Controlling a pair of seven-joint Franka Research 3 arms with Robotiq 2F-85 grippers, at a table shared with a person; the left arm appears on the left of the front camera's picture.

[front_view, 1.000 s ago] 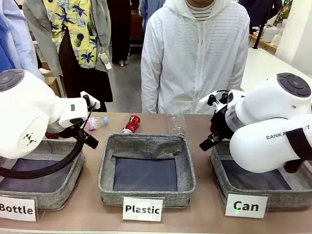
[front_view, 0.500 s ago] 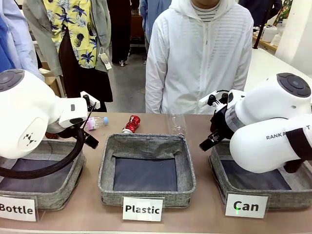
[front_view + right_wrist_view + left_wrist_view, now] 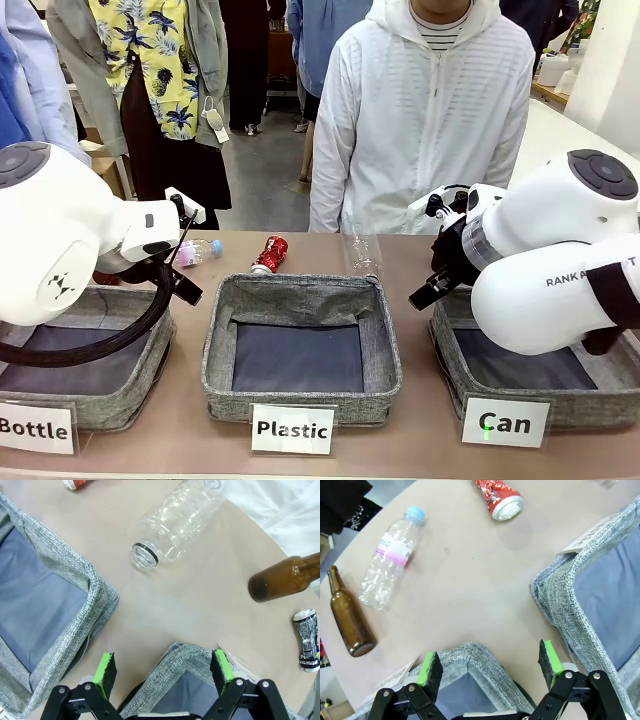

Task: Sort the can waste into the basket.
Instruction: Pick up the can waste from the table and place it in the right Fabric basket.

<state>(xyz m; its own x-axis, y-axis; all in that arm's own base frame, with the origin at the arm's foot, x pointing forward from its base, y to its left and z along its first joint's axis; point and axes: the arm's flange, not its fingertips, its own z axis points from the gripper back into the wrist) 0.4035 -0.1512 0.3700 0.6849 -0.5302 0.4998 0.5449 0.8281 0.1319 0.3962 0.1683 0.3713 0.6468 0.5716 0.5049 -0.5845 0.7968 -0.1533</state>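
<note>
Jaws of both grippers stand wide and empty: left gripper (image 3: 489, 659) over the far corner of the Bottle basket (image 3: 140, 385), right gripper (image 3: 163, 664) over the far corner of the Can basket (image 3: 590, 408). Red can (image 3: 270, 254) lies on the desk (image 3: 416, 345) beyond the Plastic basket (image 3: 300, 296); dark can (image 3: 307, 641) lies near a brown bottle (image 3: 285, 577).

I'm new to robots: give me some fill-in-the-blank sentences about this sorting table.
1. The red can lies on the table, beyond the basket signed ____.
2. The basket on the robot's right is signed ____.
3. The left gripper has its jaws ____, holding nothing.
4. The pink-labelled clear bottle has a ____ cap.
Missing words: Plastic; Can; open; blue.
</note>
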